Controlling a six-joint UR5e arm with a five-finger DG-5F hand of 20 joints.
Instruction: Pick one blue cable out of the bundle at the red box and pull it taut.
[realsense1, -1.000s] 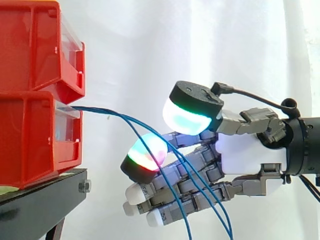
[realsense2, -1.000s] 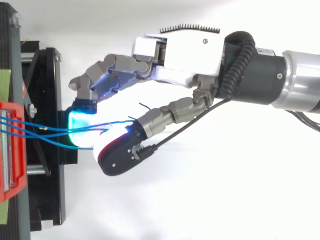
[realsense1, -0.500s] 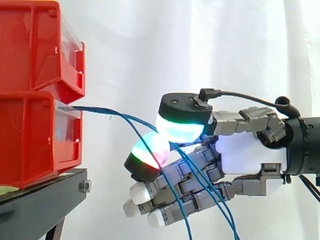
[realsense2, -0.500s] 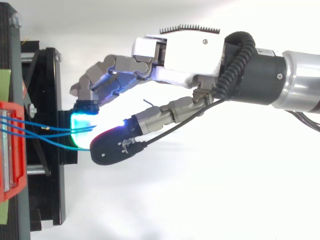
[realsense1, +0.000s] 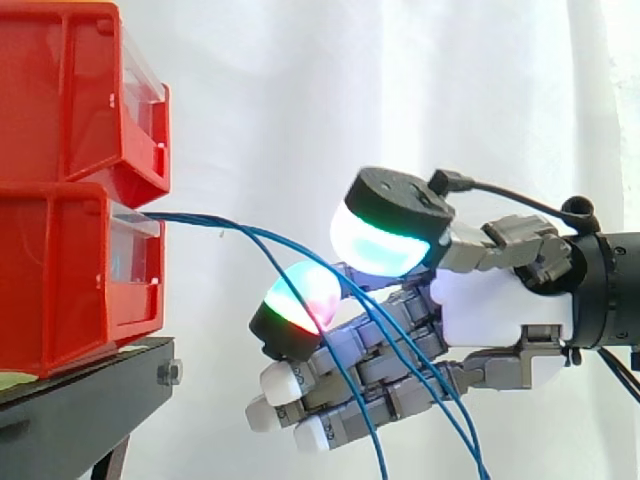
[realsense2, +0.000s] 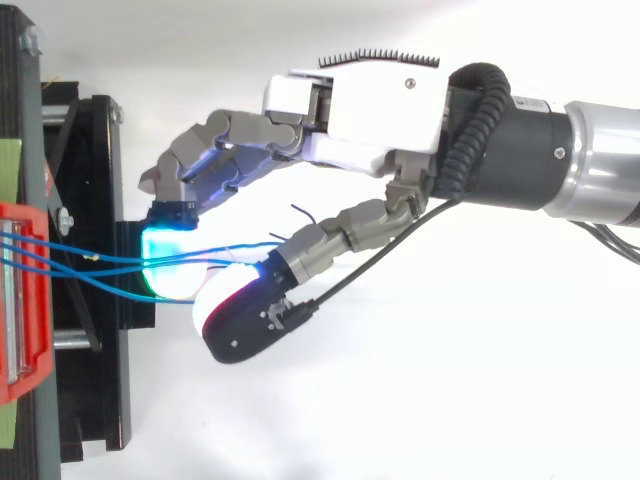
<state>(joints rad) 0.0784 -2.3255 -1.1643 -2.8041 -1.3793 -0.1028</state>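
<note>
Several thin blue cables (realsense1: 250, 238) leave the front of the lower red bin (realsense1: 70, 280), arc right and drop across my hand (realsense1: 500, 305) to the bottom edge. They run through the gap between the thumb pad (realsense1: 385, 235), glowing white and green, and a finger pad (realsense1: 295, 305) glowing red and green. The two pads stand apart, and the cables rest on the bent fingers below. From above, the cables (realsense2: 90, 262) stretch from the red bin (realsense2: 15, 300) to the cyan-lit finger pad (realsense2: 165, 250), with the thumb (realsense2: 240, 320) just beside them.
A second red bin (realsense1: 70, 90) is stacked on the lower one, both on a black stand (realsense1: 90, 390). The stand's frame (realsense2: 100, 200) lies under the fingertips in the top view. A white curtain hangs behind.
Half a second ago the thumb had swung down and forward over the cables toward the finger pad. It has since lifted back, and the gap has reopened. The arm has stayed put.
</note>
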